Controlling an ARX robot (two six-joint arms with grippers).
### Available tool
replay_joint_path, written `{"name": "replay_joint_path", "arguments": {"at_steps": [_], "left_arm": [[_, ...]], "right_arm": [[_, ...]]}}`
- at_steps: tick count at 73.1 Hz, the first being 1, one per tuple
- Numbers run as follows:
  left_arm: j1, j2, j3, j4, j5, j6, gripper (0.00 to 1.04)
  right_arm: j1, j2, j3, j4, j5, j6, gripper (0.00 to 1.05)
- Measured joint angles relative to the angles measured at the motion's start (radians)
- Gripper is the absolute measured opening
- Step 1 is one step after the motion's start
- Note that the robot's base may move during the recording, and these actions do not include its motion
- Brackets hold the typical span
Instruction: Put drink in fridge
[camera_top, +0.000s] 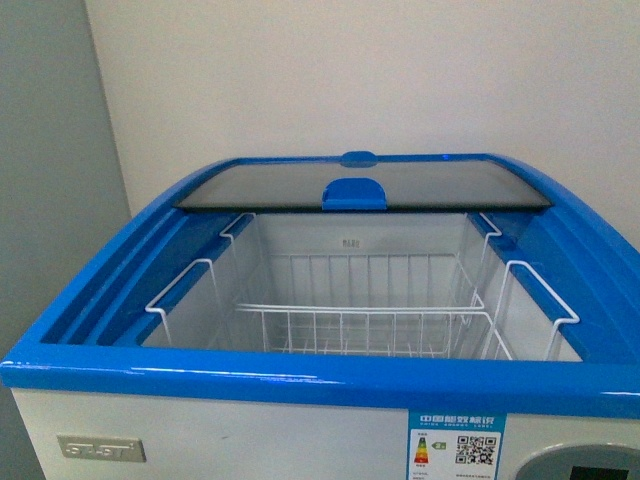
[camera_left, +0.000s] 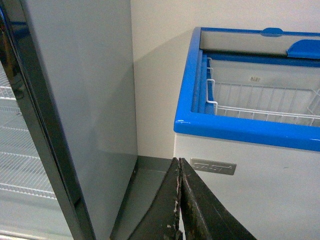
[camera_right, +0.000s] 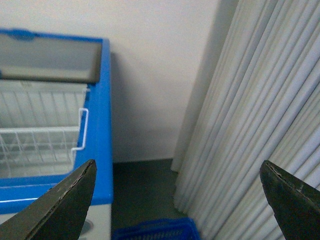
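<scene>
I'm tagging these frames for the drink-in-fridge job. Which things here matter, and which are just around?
Job:
fridge, lid slid back
wire basket inside
left gripper, shut
right gripper, open
No drink in view.

Just around:
grey cooler
curtain
blue crate

Right wrist: my end effector (camera_right: 177, 200) spread wide, nothing between the fingers.
Fridge (camera_right: 102, 150) to one side, glass lid (camera_right: 47, 59) slid back, white wire basket (camera_right: 45, 142) visible inside. Pleated curtain (camera_right: 260, 110) opposite. Blue crate (camera_right: 157, 230) on the floor (camera_right: 142, 185) beside fridge.
</scene>
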Motion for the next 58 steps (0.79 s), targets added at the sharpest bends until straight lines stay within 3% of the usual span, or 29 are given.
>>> {"name": "replay_joint_path", "arguments": {"at_steps": [5,10,18,21,26,30,36,58], "left_arm": [[0.000,0.000,0.000,0.000,0.000,0.000,0.03],[0.000,0.000,0.000,0.000,-0.001,0.000,0.03],[0.000,0.000,0.000,0.000,0.000,0.000,0.03],[0.000,0.000,0.000,0.000,-0.003,0.000,0.03],[0.000,0.000,0.000,0.000,-0.001,0.000,0.03],[0.000,0.000,0.000,0.000,-0.001,0.000,0.03],[0.000,0.000,0.000,0.000,-0.001,0.000,0.03],[0.000,0.000,0.000,0.000,-0.001,0.000,0.03]], "right_arm": [[-0.087,-0.050,-0.047,0.057,-0.260,0.014,0.84],[-0.155,-0.084,-0.113,0.077,-0.449,0.023,0.72],[-0.205,-0.124,-0.187,0.097,-0.577,0.026,0.55],[-0.298,-0.152,-0.221,0.108,-0.688,0.027,0.43],[-0.358,-0.178,-0.259,0.122,-0.712,0.027,0.29],[-0.365,-0.197,-0.293,0.134,-0.720,0.028,0.15],[-0.366,-0.215,-0.321,0.143,-0.723,0.026,0.02],[-0.368,-0.265,-0.393,0.166,-0.723,0.029,0.03]]}}
